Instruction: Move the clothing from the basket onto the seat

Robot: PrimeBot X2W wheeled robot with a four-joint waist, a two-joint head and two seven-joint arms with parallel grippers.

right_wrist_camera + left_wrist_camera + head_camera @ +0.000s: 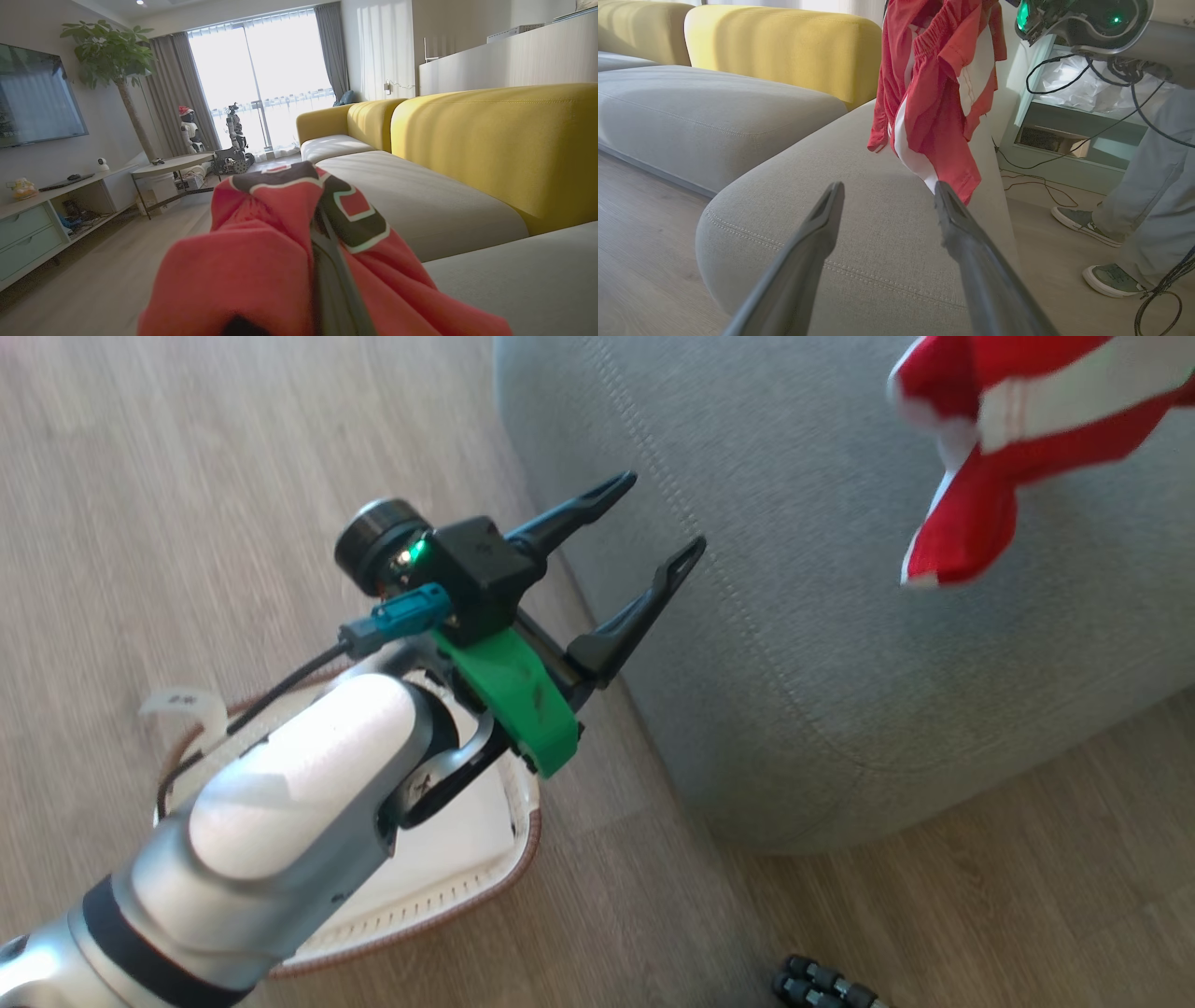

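Over the seat (822, 663), right gripper (323, 228) clamps clothing (261, 261) burying its fingers (331, 266); left gripper (661, 513) gapes, forearm (280, 803) half-hiding basket (485, 868).

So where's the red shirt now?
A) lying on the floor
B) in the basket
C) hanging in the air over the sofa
C: the shirt hangs over the seat, pinched in the right hand.

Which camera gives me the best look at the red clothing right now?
The left wrist view: the clothing hangs there nearly full length over the seat, sharp and unblocked. In the head view, a blurred part of it sits at the top right corner. The right wrist view sees it bunched up close around the right claw.
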